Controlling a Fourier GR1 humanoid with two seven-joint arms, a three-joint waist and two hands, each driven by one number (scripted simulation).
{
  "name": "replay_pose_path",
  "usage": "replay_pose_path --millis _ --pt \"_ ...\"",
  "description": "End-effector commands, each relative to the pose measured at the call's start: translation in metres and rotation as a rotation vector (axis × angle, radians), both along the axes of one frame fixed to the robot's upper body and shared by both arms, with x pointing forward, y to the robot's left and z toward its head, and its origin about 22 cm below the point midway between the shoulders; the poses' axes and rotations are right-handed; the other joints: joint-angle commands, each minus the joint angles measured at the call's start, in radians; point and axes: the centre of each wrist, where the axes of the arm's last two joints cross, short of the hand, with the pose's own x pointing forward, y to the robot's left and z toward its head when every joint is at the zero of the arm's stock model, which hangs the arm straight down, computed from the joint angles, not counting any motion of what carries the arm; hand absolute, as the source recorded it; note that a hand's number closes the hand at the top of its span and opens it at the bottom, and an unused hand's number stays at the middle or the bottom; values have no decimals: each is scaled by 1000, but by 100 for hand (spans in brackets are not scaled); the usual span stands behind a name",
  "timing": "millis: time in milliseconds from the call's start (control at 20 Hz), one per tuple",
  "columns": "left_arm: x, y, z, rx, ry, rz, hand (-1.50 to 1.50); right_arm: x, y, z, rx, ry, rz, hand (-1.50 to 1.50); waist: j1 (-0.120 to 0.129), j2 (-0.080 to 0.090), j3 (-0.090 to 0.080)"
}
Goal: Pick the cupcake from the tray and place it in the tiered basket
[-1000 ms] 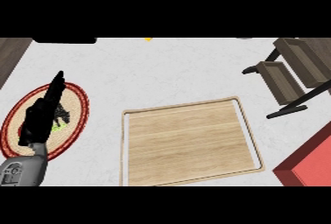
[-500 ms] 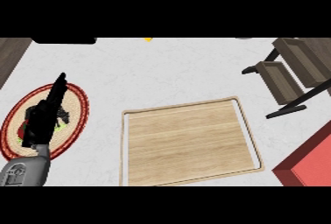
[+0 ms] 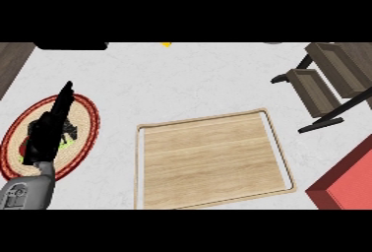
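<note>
Tray point(image 3: 210, 197), left hand point(image 3: 45, 135) straight-fingered beside

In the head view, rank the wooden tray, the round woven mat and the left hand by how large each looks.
1. wooden tray, clearly largest.
2. round woven mat, partly hidden by the hand.
3. left hand, a narrow dark shape held above the mat, so nearer the camera.
</note>
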Motion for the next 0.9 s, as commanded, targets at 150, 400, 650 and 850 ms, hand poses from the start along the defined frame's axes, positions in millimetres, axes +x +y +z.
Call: replay_pose_path --millis 150,400,650,850 --pt "-9 5 -3 -3 -7 2 0 7 0 -14 227 -89 -12 -150 -1 -2 0" --pt "8 -11 15 15 -26 -2 0 -13 -35 25 316 -215 -36 -150 -7 -2 0" --pt "-11 -24 2 -8 -2 -15 0 -33 -65 44 355 -275 -148 -150 3 -2 1" --pt "-5 -2 -13 -7 6 17 0 -62 -97 69 434 -188 -216 -150 -12 -3 -1"
